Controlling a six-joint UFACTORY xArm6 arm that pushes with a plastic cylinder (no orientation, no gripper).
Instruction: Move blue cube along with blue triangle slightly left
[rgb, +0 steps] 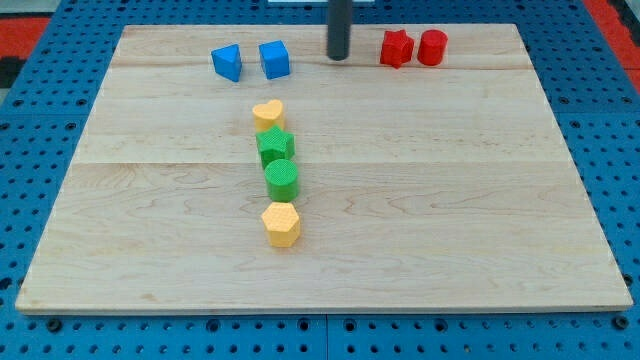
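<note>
A blue cube sits near the view's top, left of centre. A blue triangle lies just to its left, a small gap between them. My tip stands on the board to the right of the blue cube, about a block's width away and not touching it. The rod rises out of the view's top.
A red star and a red cylinder sit right of my tip. A column runs down the middle: yellow heart, green star, green cylinder, yellow hexagon. The wooden board lies on blue pegboard.
</note>
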